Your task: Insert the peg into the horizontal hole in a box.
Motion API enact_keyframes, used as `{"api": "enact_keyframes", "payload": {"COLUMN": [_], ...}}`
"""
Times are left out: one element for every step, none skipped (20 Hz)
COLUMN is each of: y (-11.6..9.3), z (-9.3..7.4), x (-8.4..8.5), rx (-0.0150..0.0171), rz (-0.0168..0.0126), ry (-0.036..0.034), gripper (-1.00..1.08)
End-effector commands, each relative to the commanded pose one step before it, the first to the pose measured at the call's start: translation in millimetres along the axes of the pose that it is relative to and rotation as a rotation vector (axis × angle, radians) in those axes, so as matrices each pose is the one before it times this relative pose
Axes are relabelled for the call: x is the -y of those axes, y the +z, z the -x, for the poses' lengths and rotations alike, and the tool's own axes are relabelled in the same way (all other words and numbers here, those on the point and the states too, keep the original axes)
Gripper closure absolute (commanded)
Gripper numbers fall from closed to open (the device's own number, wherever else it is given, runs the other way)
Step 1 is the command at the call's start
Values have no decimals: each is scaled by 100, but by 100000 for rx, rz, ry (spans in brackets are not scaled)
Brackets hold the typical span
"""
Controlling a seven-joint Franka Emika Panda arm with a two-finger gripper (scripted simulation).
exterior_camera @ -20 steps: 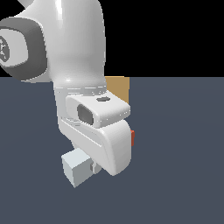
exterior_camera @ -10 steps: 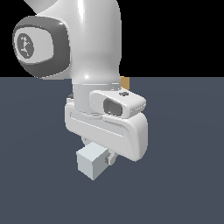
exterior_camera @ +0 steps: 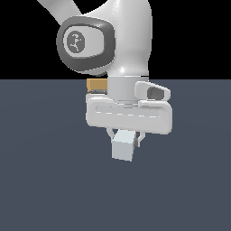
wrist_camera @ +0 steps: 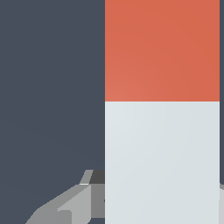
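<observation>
In the exterior view my gripper (exterior_camera: 123, 137) hangs below the white hand and is shut on the peg (exterior_camera: 122, 145). The peg's pale end face points toward the camera, and a sliver of its red end (exterior_camera: 137, 143) shows behind. The peg is held above the dark floor. The wrist view shows the peg (wrist_camera: 162, 162) close up, pale part near the fingers (wrist_camera: 72, 203), red end (wrist_camera: 162, 50) farther out. Only a tan-orange strip of the box (exterior_camera: 96, 84) shows behind the arm, toward the exterior view's left of the wrist. The hole is hidden.
The large white arm and its grey joint cap (exterior_camera: 85, 43) fill the upper middle of the exterior view and hide most of the box. The dark grey floor (exterior_camera: 45, 180) spreads all around.
The hand has turned and moved toward the exterior view's right and up, carrying the peg with it. The visible strip of box now lies to the left of the wrist instead of the right.
</observation>
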State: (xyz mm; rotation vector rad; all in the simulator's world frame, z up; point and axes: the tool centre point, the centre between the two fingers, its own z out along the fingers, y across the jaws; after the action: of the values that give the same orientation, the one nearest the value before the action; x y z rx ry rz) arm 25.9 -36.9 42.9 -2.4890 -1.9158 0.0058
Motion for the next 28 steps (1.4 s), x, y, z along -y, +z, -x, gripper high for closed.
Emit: {"api": "enact_keyframes", "payload": {"y": [-677, -166, -160, -153, -147, -140, -131, -122, -113, -104, -94, -85, -76, -68, -59, -51, -42, -33, -24, -16, -7, -1, 14, 13, 5, 0, 0, 0], "z": [-2129, -776, -752, -728, -702, -676, -639, -598, -556, -516, -476, -435, -397, -354, -311, -267, -224, -178, -137, -90, -51, -8, 48, 53, 12, 0, 0, 0], "x": [-864, -285, -275, -264, -252, -239, -225, -210, -194, -177, -158, -140, -125, -112, -98, -84, -69, -53, -38, -21, -5, 12, 30, 30, 9, 0, 0, 0], "rx": [-79, -9, -9, -10, -11, -12, -12, -12, -11, -12, -12, -13, -12, -11, -10, -9, -8, -7, -6, -5, -4, 0, -7, -1, 0, 0, 0, 0], "rz": [431, 3, 2, 1, 0, -2, -2, -3, -3, -4, -6, -7, -7, -6, -6, -5, -5, -4, -4, -4, -4, 0, -7, -2, -1, 0, 0, 0], "ry": [-11049, -4122, -3990, -3851, -3707, -3555, -3359, -3134, -2910, -2692, -2471, -2251, -2045, -1826, -1600, -1372, -1145, -913, -687, -453, -229, 0, 249, 301, 98, 0, 0, 0], "gripper": [108, 108, 108, 108, 108, 108, 108, 108, 108, 108, 108, 108, 108, 108, 108, 108, 108, 108, 108, 108, 108, 108, 108, 108, 108, 108, 108, 108]}}
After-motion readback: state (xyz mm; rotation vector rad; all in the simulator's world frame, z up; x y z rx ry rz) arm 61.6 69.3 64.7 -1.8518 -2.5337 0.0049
